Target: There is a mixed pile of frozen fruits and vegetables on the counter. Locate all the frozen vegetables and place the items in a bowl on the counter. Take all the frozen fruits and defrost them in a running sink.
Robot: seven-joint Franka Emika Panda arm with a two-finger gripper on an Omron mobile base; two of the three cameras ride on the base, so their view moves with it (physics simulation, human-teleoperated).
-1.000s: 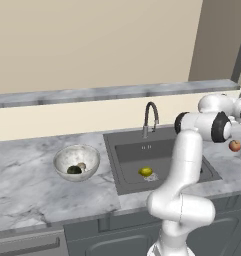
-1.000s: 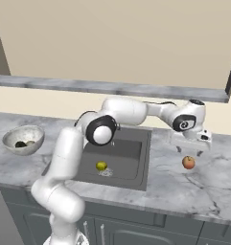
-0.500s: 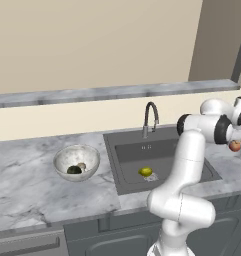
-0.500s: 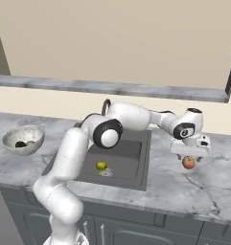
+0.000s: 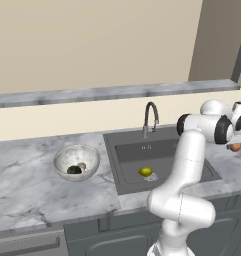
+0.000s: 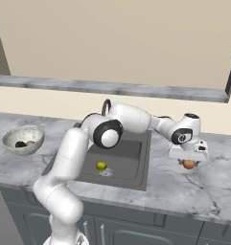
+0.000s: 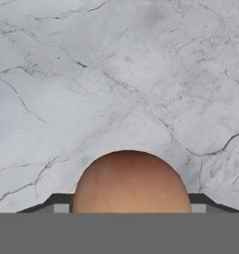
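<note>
Bowl far left with both veg, lemon already in sink. Over on right bench, pincer closing around apple; could squirt out sideways, roll off.

— Where does everything sit?
— The sink is set into the middle of the bench, with the faucet behind it and a lemon inside, near its front.
— And the bowl?
— On the bench left of the sink, with two small vegetable pieces in it.
— The apple?
— On the bench right of the sink, between the fingers of the claw reaching down over it.
</note>
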